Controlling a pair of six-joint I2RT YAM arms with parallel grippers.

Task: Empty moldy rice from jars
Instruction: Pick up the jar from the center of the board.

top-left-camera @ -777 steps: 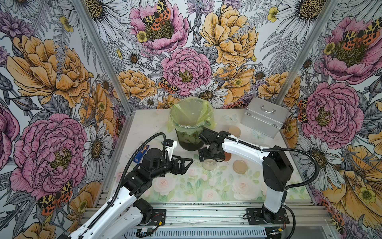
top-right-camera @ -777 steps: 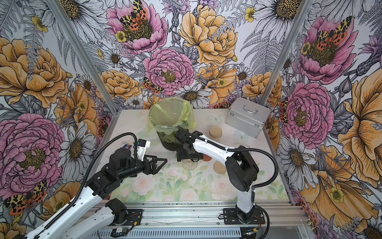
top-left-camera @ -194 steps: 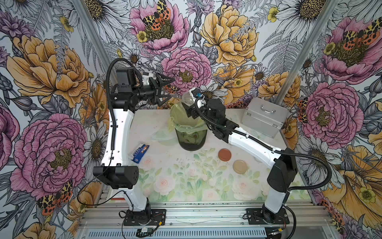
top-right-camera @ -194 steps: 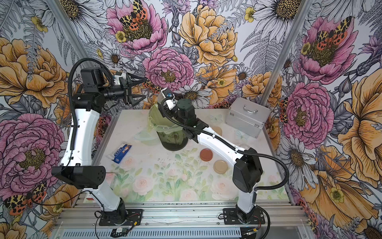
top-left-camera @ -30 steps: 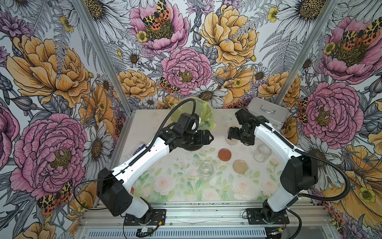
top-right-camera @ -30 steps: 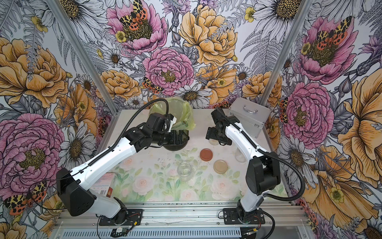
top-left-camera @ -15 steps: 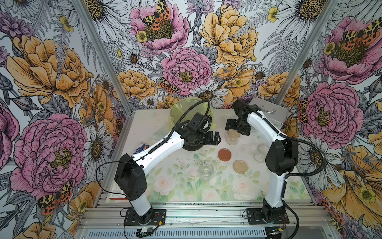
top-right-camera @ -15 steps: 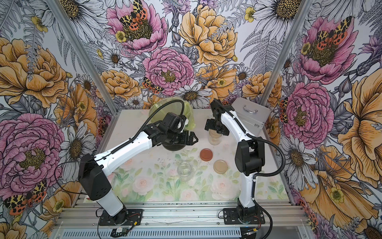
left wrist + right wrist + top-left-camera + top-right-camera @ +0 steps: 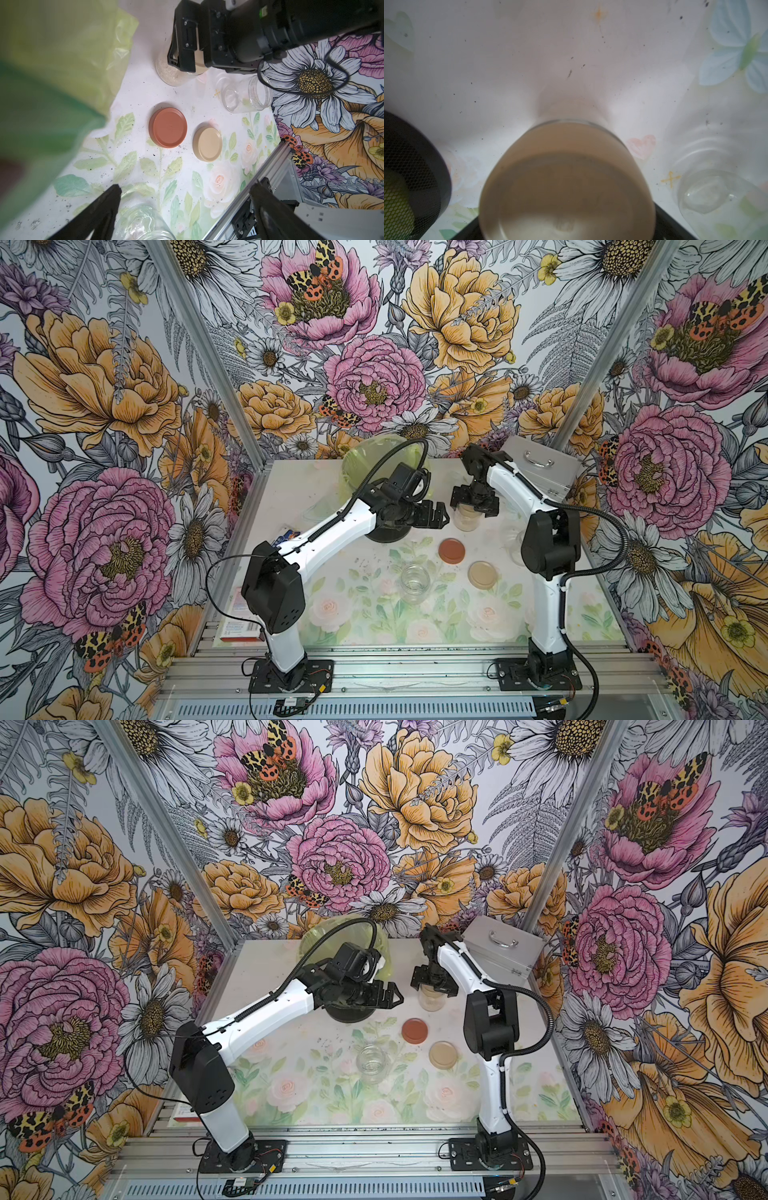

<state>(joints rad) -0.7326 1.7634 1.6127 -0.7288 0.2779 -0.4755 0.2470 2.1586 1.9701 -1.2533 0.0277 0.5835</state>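
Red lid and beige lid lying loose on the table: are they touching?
Apart. The left wrist view shows the red lid and the beige lid lying side by side with a narrow strip of bare surface between their rims; both top views agree.

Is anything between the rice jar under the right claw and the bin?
Yes. The left claw hangs open between the rice jar and the bin. The jar's beige lid is on too.

You see the lid (image 9: 566,187) blurred and cut off at the right wrist view's edge. The right arm (image 9: 548,539) half-hides a jar (image 9: 514,548).
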